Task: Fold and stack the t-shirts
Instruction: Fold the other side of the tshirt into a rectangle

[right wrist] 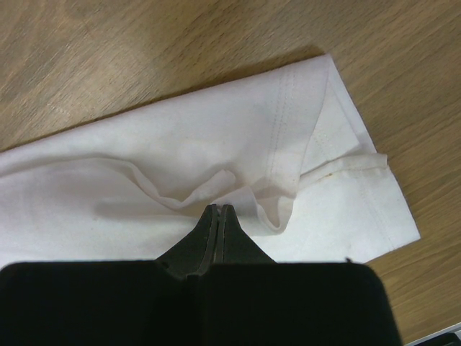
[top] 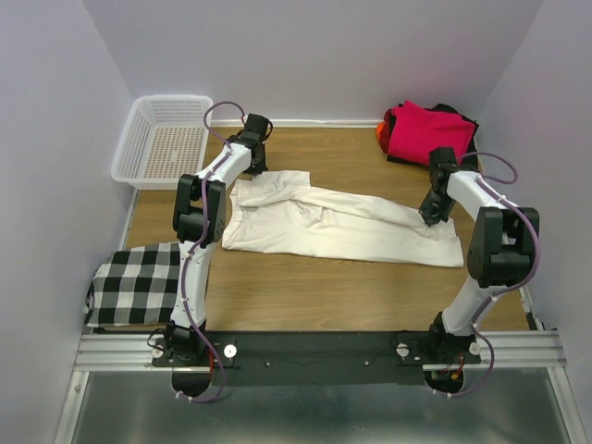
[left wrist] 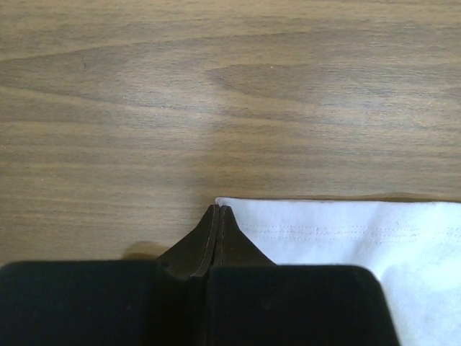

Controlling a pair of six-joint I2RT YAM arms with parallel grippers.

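A large cream t-shirt (top: 324,222) lies loosely spread across the middle of the wooden table. My left gripper (top: 248,172) is at its far left corner. In the left wrist view the jaws (left wrist: 218,207) are shut, pinching the very corner of the cream t-shirt (left wrist: 346,231). My right gripper (top: 431,218) is low over the shirt's right end. Its jaws (right wrist: 218,207) are shut on a raised fold of the cream fabric (right wrist: 180,144). A folded magenta-red t-shirt (top: 425,129) tops a pile at the back right, with black (top: 468,124) and orange (top: 381,130) fabric showing beneath it.
A white mesh basket (top: 162,139) stands at the back left corner. A black-and-white checked cloth (top: 137,282) lies at the table's near left edge. Bare wood (left wrist: 216,86) lies beyond the shirt's corner. Walls close in on three sides.
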